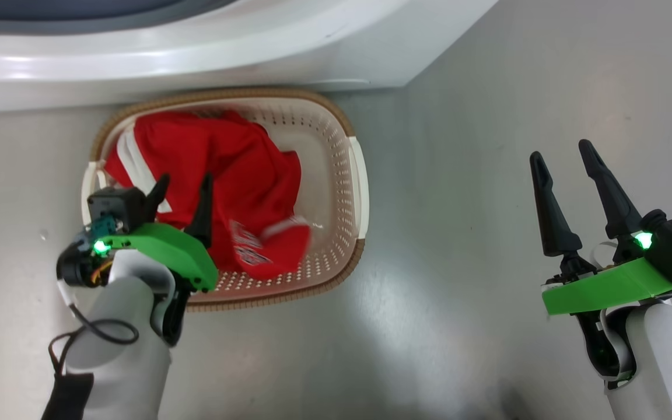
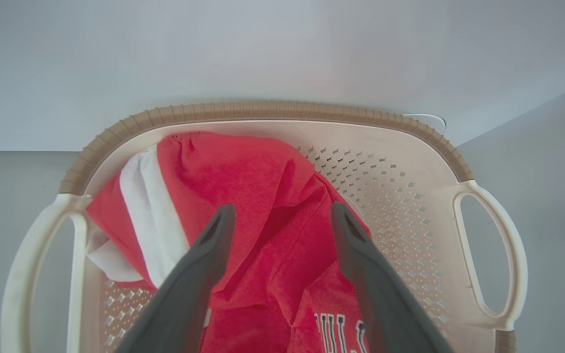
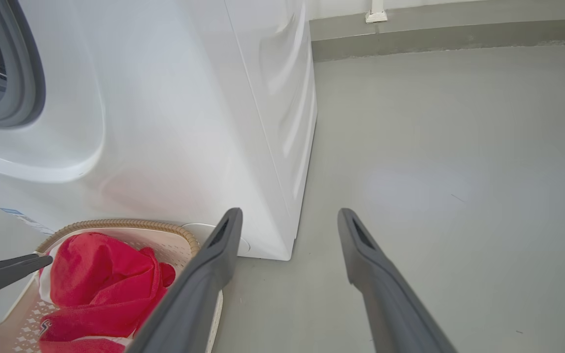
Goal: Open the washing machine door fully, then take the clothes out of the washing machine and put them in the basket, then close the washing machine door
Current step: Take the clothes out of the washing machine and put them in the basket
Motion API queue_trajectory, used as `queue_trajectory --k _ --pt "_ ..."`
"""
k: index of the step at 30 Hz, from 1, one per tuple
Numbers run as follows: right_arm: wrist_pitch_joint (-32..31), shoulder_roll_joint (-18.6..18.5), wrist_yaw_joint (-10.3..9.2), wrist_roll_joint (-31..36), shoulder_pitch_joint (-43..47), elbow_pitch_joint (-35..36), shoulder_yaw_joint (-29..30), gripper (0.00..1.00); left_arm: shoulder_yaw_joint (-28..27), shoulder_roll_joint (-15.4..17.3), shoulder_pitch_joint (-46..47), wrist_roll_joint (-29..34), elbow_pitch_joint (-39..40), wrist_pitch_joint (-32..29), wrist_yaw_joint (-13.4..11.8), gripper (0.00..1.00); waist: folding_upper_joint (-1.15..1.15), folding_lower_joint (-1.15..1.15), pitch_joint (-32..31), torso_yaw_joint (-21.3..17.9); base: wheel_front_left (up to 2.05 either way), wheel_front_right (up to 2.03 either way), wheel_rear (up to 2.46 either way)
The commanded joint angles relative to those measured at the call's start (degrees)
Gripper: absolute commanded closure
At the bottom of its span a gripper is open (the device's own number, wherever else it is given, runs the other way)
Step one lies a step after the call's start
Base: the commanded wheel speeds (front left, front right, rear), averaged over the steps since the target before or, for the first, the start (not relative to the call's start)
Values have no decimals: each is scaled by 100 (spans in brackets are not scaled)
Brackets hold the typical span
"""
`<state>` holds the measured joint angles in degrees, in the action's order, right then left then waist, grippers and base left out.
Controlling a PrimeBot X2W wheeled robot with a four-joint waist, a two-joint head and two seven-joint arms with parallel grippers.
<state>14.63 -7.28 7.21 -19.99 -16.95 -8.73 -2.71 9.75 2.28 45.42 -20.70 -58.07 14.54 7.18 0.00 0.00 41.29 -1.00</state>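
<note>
The red clothes (image 1: pixel 237 181) (image 2: pixel 263 196) (image 3: pixel 96 284) lie bundled inside the cream basket (image 1: pixel 336 157) (image 2: pixel 410 142) (image 3: pixel 184 235), which stands on the floor against the white washing machine (image 1: pixel 196 52) (image 3: pixel 165 122). Just above the jersey hangs my left gripper (image 1: pixel 184 182) (image 2: pixel 282 213), open, with nothing between its fingers. To the right, over bare floor, my right gripper (image 1: pixel 560 153) (image 3: pixel 287 215) is open and empty. The grey rubber rim of the machine's opening (image 3: pixel 22 73) shows at the upper left of the right wrist view. The washing machine door is out of view.
Grey floor (image 1: pixel 487 175) spreads to the right of the basket and the machine. A low grey skirting and a white wall fitting (image 3: pixel 375 14) run along the far wall. A small blue label (image 3: pixel 15 213) sits on the machine's lower front.
</note>
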Motion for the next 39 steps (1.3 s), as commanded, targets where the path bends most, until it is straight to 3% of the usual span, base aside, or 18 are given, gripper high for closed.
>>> queue_trajectory --k 1,9,39 --pt "37 -59 28 72 84 65 -139 0 -150 162 -347 30 169 46 31 0 0 0 -226 49 0 0 0" --pt "37 -100 28 40 244 -53 -155 0 -338 212 -800 42 602 46 31 0 0 0 -782 115 0 0 0" --pt "37 -153 28 -123 1538 -429 -137 0 -1200 200 -3272 771 3530 46 31 0 0 0 -3121 270 0 0 0"
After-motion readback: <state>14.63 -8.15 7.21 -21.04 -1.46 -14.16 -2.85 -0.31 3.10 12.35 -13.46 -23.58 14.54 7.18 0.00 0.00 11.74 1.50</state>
